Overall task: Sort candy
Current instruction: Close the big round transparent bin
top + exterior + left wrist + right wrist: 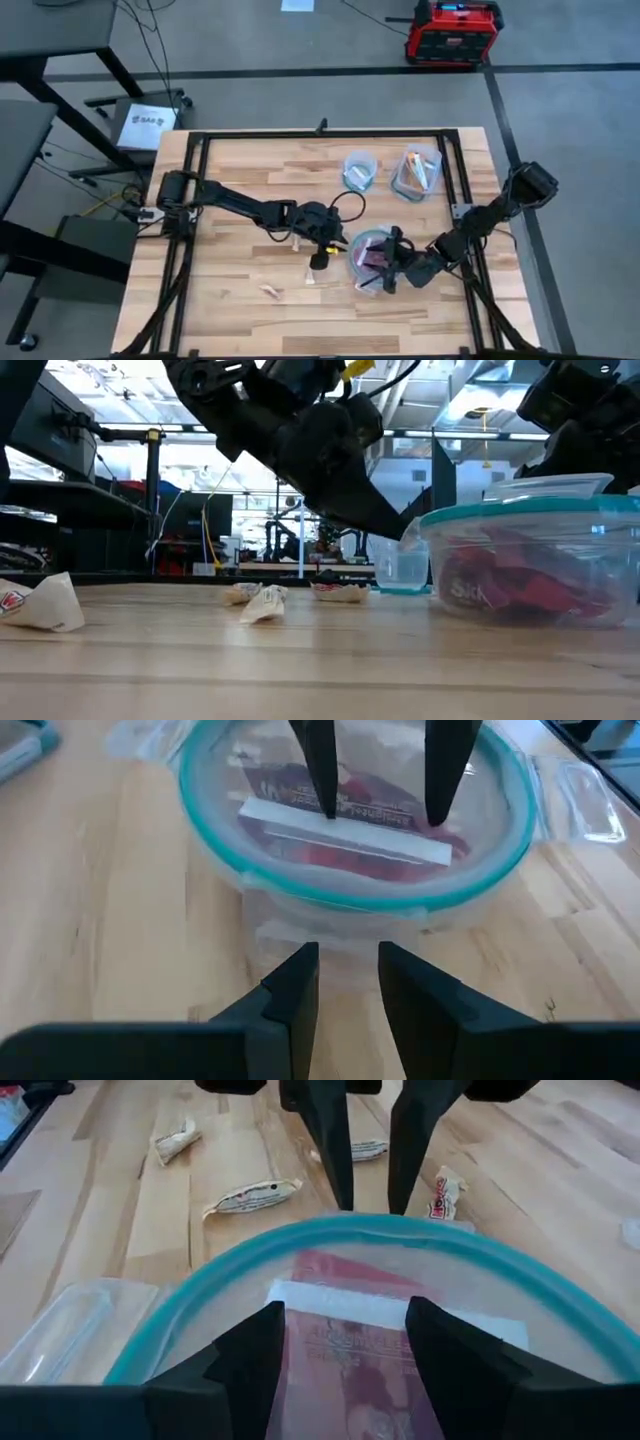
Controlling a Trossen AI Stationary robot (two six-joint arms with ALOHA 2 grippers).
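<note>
A clear round container with a teal rim (352, 250) stands near the table's middle and holds red and magenta candy packets (340, 820). My right gripper (345, 1320) is open above it, fingers pointing down at it above a red packet with a white strip (350, 1305). My left gripper (348, 960) is open just outside the container's left wall, with nothing between its fingers. Pale wrapped candies (252, 1196) (440, 1192) (270, 291) lie flat on the wood to the container's left. My right gripper's fingertips (328, 805) are above the container's lid; whether they touch it, I cannot tell.
Two more clear blue-rimmed containers (360, 170) (415, 172) stand at the far right of the table, one with pale wrappers in it. A clear lid (590, 790) is on the near container. A black frame (200, 140) borders the tabletop. Bare wood lies at the near left.
</note>
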